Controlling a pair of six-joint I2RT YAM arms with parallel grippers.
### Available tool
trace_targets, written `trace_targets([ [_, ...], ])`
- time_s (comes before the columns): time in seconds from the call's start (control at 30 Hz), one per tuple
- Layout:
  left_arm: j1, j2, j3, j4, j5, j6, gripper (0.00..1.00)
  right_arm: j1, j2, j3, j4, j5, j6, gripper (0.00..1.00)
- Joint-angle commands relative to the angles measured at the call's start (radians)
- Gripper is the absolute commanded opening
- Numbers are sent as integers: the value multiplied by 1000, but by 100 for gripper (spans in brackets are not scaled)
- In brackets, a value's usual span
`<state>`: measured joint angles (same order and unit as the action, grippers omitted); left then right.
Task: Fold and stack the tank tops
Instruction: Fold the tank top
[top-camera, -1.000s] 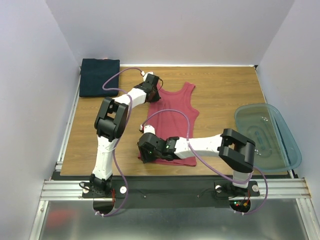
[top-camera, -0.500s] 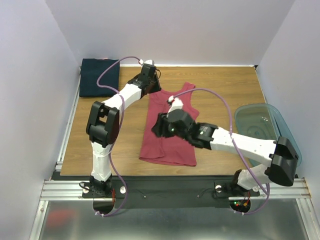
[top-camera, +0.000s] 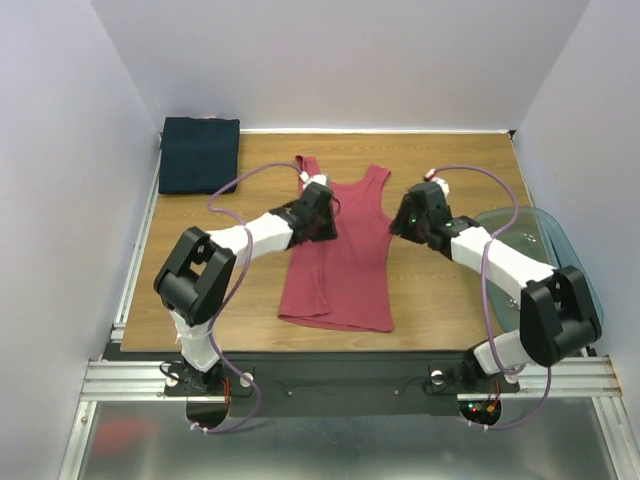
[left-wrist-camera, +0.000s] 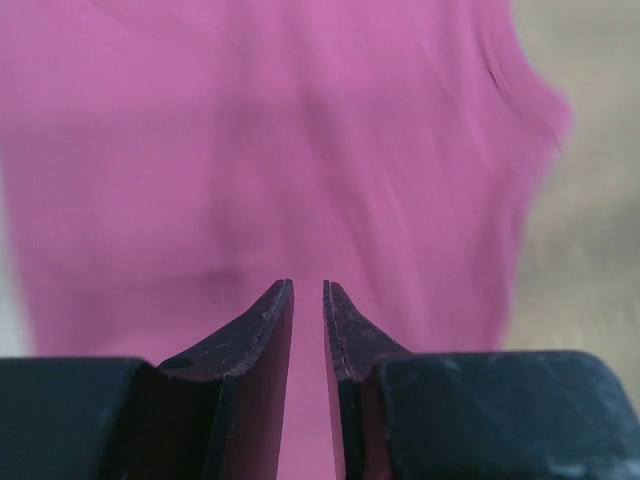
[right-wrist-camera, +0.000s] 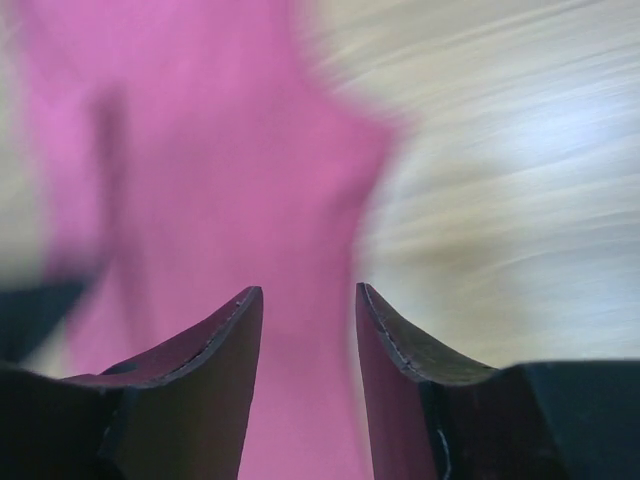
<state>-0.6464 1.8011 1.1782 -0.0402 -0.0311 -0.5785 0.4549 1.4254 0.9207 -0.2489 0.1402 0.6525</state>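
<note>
The rose-red tank top (top-camera: 345, 275) lies flat in the middle of the table, straps toward the far side and hem toward me. It fills the left wrist view (left-wrist-camera: 250, 150) and the left part of the right wrist view (right-wrist-camera: 200, 180). My left gripper (top-camera: 326, 213) hovers over its upper left part, jaws a narrow gap apart and empty (left-wrist-camera: 308, 285). My right gripper (top-camera: 404, 220) is at its right armhole edge, part open and empty (right-wrist-camera: 308, 288). The dark navy tank top (top-camera: 200, 153) lies as a folded rectangle in the far left corner.
A translucent blue-green plastic tub (top-camera: 540, 270) sits at the table's right edge, beneath my right arm. Pale walls enclose the table on the left, back and right. Bare wood (top-camera: 450, 165) shows around the rose-red top.
My right gripper swung from the top's near hem, across it, to its right edge. My left gripper drew back from the far left strap. The strap now lies stretched out flat.
</note>
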Motion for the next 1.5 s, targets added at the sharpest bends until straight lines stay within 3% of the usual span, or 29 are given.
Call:
trace_targets([
  [0.0, -122, -146, -63, 76, -47, -53, 30, -93, 50, 15, 22, -80, -48, 47],
  [0.2, -336, -217, -152, 80, -118, -119, 33, -176, 153, 44, 68, -134, -63, 44],
  [0.5, -545, -154, -147, 53, -155, -182, 40, -199, 256, 63, 146, -134, -51, 42],
  [0.8, -637, -83, -121, 40, -178, -222, 41, -200, 267, 55, 209, -134, -16, 43],
  [1.1, -699, -14, -32, -75, -224, -224, 41, -202, 326, 87, 227, -123, -11, 42],
  [1.47, -713, 63, 23, -124, -250, -215, 41, -202, 374, 87, 240, -108, -11, 25],
])
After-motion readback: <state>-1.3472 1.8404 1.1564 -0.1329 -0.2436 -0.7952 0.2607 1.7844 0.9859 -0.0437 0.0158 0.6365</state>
